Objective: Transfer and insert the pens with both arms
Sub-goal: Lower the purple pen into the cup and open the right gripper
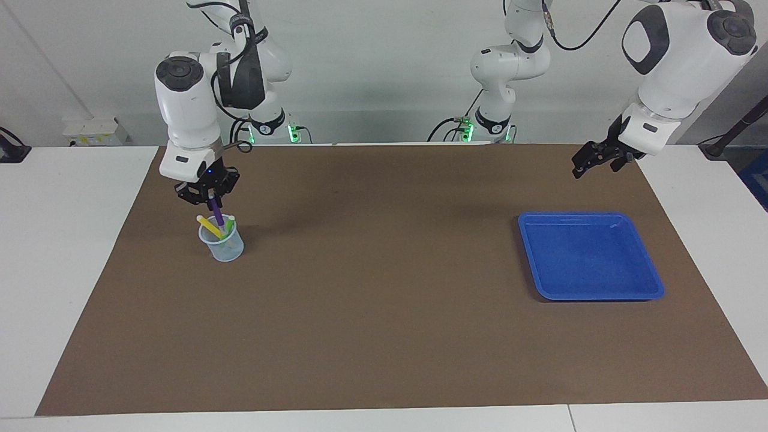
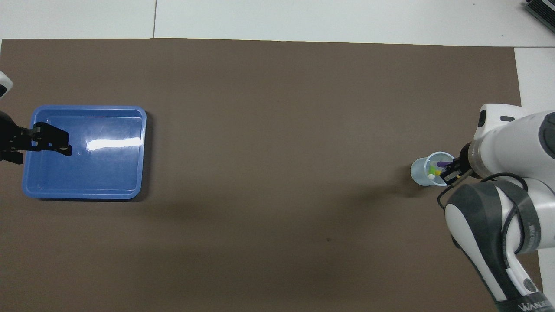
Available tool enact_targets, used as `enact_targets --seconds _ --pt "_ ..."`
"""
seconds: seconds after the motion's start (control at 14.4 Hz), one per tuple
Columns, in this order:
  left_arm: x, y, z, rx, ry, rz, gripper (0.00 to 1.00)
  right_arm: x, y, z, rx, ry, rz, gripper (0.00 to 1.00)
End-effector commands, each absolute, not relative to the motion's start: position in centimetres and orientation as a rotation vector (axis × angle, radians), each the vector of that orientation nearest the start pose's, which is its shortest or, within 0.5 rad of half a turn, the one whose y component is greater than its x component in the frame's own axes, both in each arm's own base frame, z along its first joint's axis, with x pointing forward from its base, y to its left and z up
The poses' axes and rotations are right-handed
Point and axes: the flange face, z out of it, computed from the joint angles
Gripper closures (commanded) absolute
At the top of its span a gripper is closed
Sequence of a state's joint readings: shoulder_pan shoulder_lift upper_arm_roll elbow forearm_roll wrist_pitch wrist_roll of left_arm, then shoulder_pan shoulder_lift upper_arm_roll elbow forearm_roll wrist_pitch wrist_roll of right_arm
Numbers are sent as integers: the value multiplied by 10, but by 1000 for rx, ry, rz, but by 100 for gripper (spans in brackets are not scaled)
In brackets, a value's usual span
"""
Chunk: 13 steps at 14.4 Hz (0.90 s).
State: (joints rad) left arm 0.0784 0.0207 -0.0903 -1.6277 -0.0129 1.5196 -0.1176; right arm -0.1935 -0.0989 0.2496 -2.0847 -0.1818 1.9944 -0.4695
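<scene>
Toward the right arm's end of the table, right gripper (image 1: 209, 195) is clamped on the purple pen (image 1: 215, 213); pen near upright, slightly tilted, lower end inside the clear cup (image 1: 222, 245). Yellow pen (image 1: 207, 226) and green pen (image 1: 227, 227) stand in the same cup, leaning outward, pale cap ends up. Right arm's lower link carries lettering at the overhead view's edge, cut off, unreadable. Left gripper (image 1: 592, 159) hangs over the mat (image 1: 384, 336) near the blue tray (image 1: 591, 293), fingers apart, holding nothing; left arm waits
</scene>
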Motion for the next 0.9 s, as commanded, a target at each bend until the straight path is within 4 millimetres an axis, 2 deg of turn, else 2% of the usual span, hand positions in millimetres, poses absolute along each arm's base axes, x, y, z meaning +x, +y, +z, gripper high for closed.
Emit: enact_targets --seconds 0.0,0.21,0.49,0.69,0.83 --pt "543 -11 586 -3117 -139 215 0 528 11 458 -3170 -1019 115 100" --pt "537 -13 590 -3115 -125 236 0 532 11 446 -3159 -1022 124 100" --pt "536 -28 594 -3136 -94 213 0 541 11 425 -3138 -1030 126 100" --pt "535 -36 594 -3135 -77 218 0 542 11 424 -3141 -1019 125 100" --pt "536 -32 595 -3136 -89 211 0 543 10 425 -3145 -1019 103 100"
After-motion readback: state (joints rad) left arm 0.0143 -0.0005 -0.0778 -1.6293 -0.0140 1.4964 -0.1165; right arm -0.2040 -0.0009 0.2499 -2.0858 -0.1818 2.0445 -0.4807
